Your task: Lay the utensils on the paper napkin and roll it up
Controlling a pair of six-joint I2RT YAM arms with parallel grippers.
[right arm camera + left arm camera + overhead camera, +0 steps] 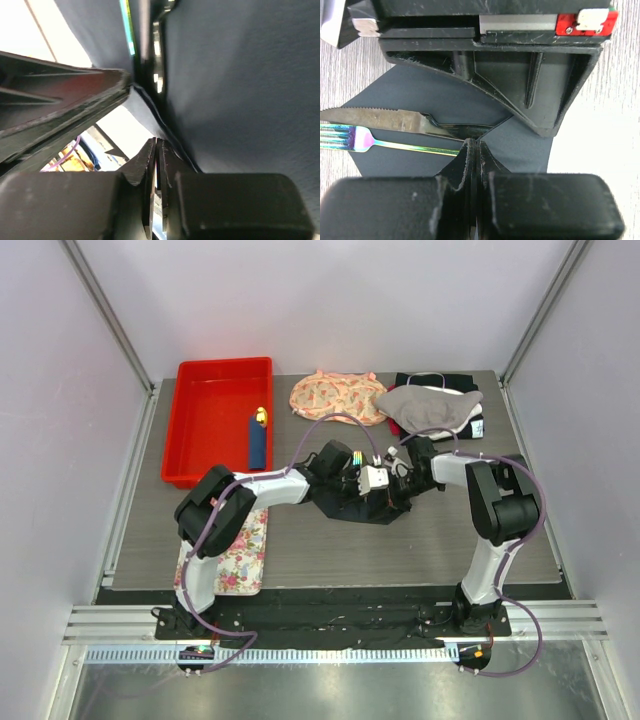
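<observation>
We see both arms reaching in from the lower corners to meet at mid-frame over the counter [430,540], where the paper napkin [410,95] carries the knife [380,119] and fork [350,137]. The left tool [472,150] is pressed together, its tips by the utensil handles, and the right tool [156,147] pinches the napkin's lifted edge. At upper left, the red tray [225,363] holds a rolled blue napkin with yellow utensil ends showing.

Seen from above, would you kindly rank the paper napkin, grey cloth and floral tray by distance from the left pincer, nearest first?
1. paper napkin, under the left pincer.
2. grey cloth, far right.
3. floral tray, near left edge.
</observation>
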